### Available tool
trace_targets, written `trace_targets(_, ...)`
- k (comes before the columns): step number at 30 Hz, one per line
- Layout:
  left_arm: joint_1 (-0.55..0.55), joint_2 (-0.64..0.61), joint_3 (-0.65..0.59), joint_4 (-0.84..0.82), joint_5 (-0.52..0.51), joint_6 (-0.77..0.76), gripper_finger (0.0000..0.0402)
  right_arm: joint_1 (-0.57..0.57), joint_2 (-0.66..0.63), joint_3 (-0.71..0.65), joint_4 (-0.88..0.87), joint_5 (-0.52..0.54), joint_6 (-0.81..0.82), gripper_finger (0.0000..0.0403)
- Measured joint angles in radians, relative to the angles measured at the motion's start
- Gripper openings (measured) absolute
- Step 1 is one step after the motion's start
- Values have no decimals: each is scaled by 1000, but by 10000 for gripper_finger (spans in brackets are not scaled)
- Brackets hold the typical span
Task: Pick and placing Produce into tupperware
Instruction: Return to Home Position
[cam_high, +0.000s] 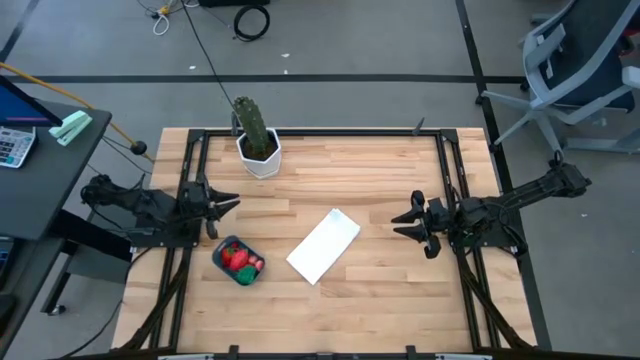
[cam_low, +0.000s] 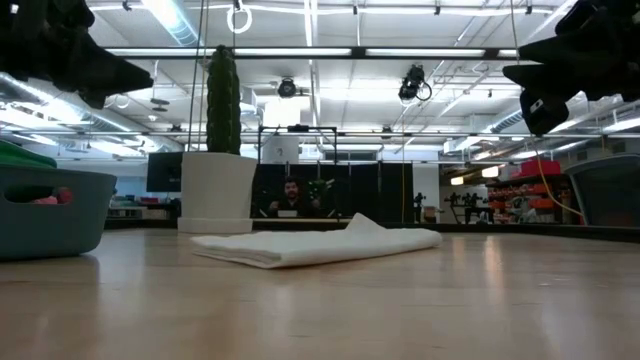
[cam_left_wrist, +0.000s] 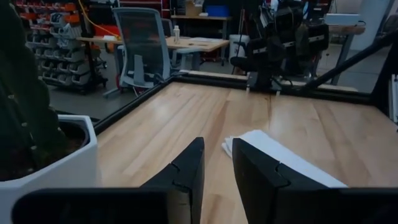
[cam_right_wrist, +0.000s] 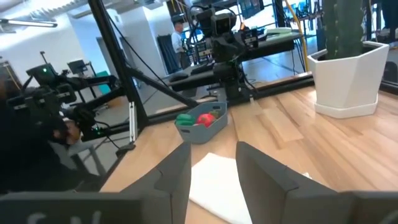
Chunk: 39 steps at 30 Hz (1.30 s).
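The teal tupperware (cam_high: 238, 261) sits on the table's left side, toward the near edge, and shows in the right wrist view (cam_right_wrist: 202, 126) and at the low view's left edge (cam_low: 50, 210). Inside it lie red produce (cam_high: 234, 256) and one green piece (cam_right_wrist: 185, 119). My left gripper (cam_high: 228, 205) hovers open above the table just beyond the tub, toward the far edge. In its wrist view (cam_left_wrist: 216, 146) the fingers point across the table. My right gripper (cam_high: 398, 222) hovers open over the right side (cam_right_wrist: 213, 152), facing the tub. Neither holds anything.
A white folded cloth (cam_high: 323, 245) lies mid-table between the grippers, one end slightly raised (cam_low: 320, 243). A tall green cactus in a white hexagonal pot (cam_high: 258, 150) stands near the far edge. Black frame rails (cam_high: 455, 170) border the table. An office chair (cam_high: 580, 70) stands beyond the far right corner.
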Motion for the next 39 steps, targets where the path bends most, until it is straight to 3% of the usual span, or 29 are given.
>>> trace_targets(39,-2,0,0,2,0,0,84,0,0,4,-1,0,1,135)
